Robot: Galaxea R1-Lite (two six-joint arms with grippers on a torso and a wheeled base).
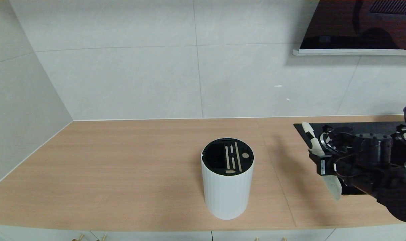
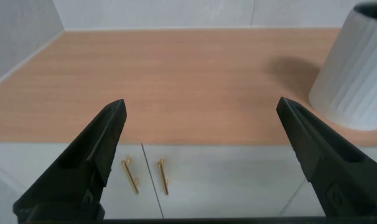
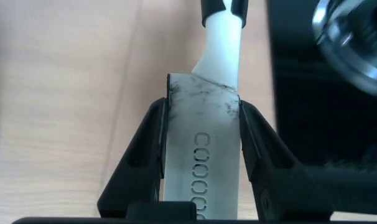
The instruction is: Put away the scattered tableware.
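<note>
Storage incomplete: the right gripper is clamped on the blade of the knife over the countertop at its right end, well apart from the slotted holder near the front edge, presumably its destination.

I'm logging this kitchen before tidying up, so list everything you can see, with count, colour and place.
counter: one, light wood, along the grey tiled wall
holder: one, white ribbed, black slotted top, upright mid-counter
knife: one, white handle, pale blade, held over the counter beside the cooktop
cooktop: one, black, at the counter's right end
range hood: one, dark, on the wall above the cooktop
cabinet handles: five, gold, below the counter's front edge
left tool: one, black, open, by the counter's front edge
right tool: one, black, shut on the knife's blade
</note>
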